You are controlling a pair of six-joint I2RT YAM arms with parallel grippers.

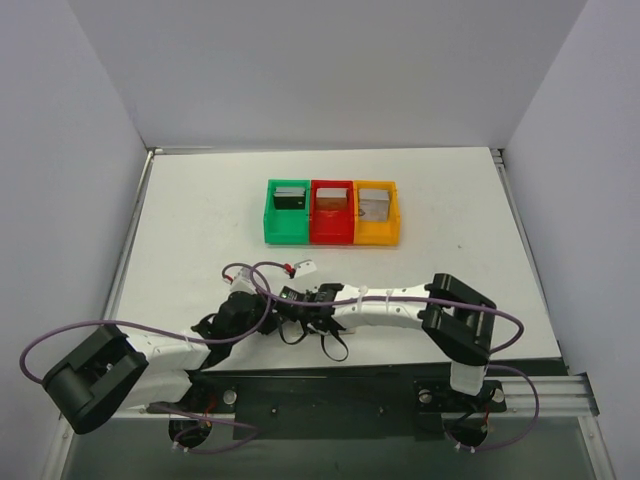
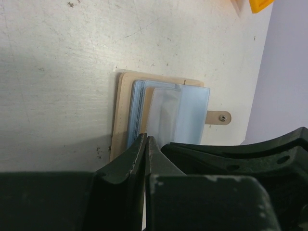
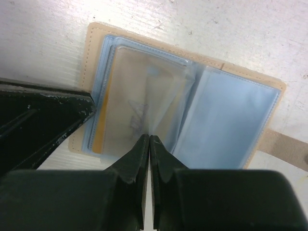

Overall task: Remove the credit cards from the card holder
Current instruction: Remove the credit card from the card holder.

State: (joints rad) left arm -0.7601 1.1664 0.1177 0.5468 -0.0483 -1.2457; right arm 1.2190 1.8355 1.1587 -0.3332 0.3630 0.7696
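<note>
The tan card holder [image 2: 121, 115] lies open on the table, showing bluish clear sleeves [image 3: 226, 120]. In the top view both grippers hide it. My left gripper [image 2: 146, 139] is shut, with its tips on the holder's near left edge; it also shows in the right wrist view [image 3: 53, 113]. My right gripper [image 3: 149, 139] is shut on a clear sleeve [image 3: 159, 96] and lifts it. A card with an orange edge [image 3: 98, 130] sits in the left pocket. Three small boxes lie in the bins: dark [image 1: 289, 197], brownish [image 1: 330, 199] and grey [image 1: 374, 205].
The green bin [image 1: 272, 215], red bin [image 1: 331, 228] and orange bin [image 1: 378, 231] stand in a row at mid-table, beyond the grippers. Both arms [image 1: 400, 308] meet at the near middle with looping cables [image 1: 250, 270]. White walls enclose the table.
</note>
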